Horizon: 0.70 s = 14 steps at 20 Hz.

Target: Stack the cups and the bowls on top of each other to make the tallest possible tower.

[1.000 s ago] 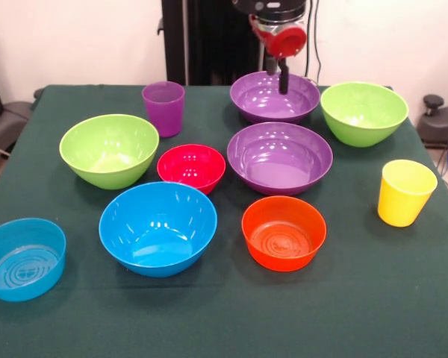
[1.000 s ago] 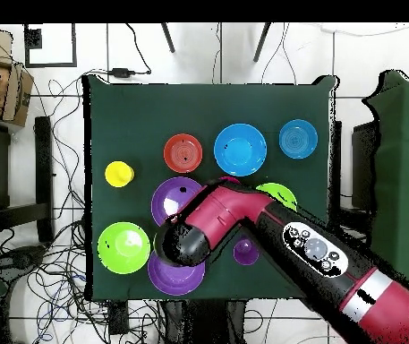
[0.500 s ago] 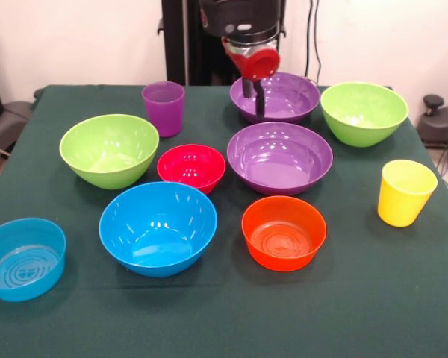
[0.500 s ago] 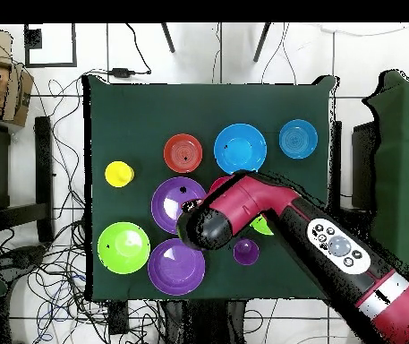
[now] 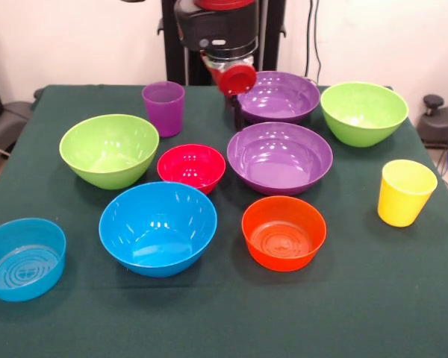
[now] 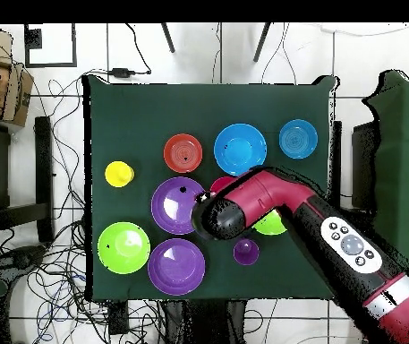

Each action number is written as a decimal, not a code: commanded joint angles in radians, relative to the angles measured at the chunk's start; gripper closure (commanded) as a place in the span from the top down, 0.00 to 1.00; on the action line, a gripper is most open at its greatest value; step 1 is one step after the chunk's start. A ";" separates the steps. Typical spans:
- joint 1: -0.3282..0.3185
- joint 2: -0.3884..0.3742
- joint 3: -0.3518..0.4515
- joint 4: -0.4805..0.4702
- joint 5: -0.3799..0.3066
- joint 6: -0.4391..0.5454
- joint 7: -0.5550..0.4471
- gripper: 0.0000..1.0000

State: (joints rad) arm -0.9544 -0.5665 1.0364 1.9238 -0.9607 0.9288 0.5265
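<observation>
On the near edge of the green-clothed counter (image 5: 343, 313), a small translucent blue bowl (image 5: 22, 258) sits at the left corner, concentric rings moulded into its floor and nothing inside it. Just beyond stand a large glossy blue bowl (image 5: 158, 227) and a small orange bowl (image 5: 284, 233), also ringed at the bottom, both empty, with a tapered yellow cup (image 5: 405, 192) upright and well apart at the right. Farther back, a small red-pink bowl (image 5: 191, 167) lies between a lime green bowl (image 5: 109, 150) on the left and a wide purple bowl (image 5: 279, 157) on the right; each is smooth, round, shiny plastic and holds nothing. Toward the far side stand a translucent purple cup (image 5: 163, 107), a second wide purple bowl (image 5: 278, 97) and a second lime green bowl (image 5: 364, 112), every one open side up and separate, so no vessel is nested in another and no tower has been started. A red and black arm (image 6: 333, 237) reaches across the far half of the counter, its gripper (image 5: 237, 113) hanging just beside the left rim of the far purple bowl; whether the fingers are spread or closed cannot be told from either view.
</observation>
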 commanded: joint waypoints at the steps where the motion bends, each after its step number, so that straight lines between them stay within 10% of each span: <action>1: -0.011 0.048 -0.087 -0.096 -0.115 0.017 -0.310 1.00; 14: -0.036 0.162 -0.137 -0.140 -0.165 0.018 -0.443 1.00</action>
State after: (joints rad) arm -1.0016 -0.4860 0.9884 1.8565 -1.0059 0.9286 0.4351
